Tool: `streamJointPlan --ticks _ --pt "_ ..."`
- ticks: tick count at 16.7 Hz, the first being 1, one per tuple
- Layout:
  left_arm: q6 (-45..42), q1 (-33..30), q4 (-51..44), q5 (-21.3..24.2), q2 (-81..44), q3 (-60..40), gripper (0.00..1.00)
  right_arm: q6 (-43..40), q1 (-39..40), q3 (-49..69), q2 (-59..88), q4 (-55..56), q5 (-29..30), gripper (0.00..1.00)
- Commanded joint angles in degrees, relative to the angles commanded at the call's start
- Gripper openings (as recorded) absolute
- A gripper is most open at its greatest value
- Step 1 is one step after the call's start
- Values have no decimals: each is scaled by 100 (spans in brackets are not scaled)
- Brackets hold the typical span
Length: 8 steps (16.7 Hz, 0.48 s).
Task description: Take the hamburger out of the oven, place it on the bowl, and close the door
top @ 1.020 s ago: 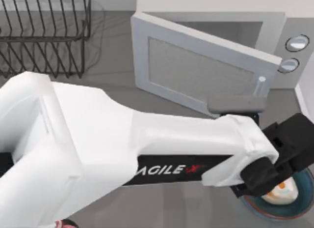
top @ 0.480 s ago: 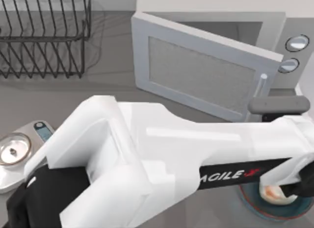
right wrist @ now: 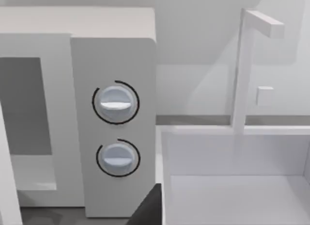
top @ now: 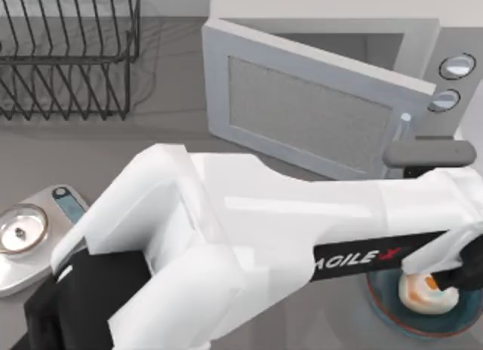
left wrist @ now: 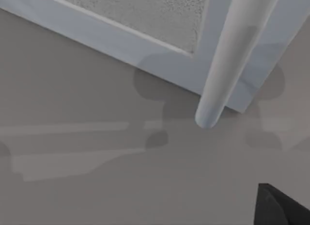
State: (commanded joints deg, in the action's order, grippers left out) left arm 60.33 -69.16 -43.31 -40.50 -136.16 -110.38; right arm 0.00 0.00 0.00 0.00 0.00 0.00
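Grey table (top: 173, 131) bears open-doored oven (top: 445, 56), wire rack (top: 68, 56).

Left arm stretched far across to the right

The big white AgileX left arm (top: 249, 237) comes in from the bottom left of the top view and lies long and low, reaching all the way to the right edge. A black band with the AgileX name runs along its forearm. Its black wrist sits at the far right edge, low down. In the left wrist view, a small black corner of the left gripper (left wrist: 283, 208) pokes in. In the right wrist view, a dark slanted piece of the right gripper (right wrist: 147, 208) shows at the edge.
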Motion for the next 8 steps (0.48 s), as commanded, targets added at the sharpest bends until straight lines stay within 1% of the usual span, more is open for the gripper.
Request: streamJointPlan --ticks 5,8 --pt "-818 676 153 287 -709 -1155 0 0 0 0 0 0 0 100" --pt "-1027 860 197 366 -877 -1376 0 0 0 0 0 0 0 100"
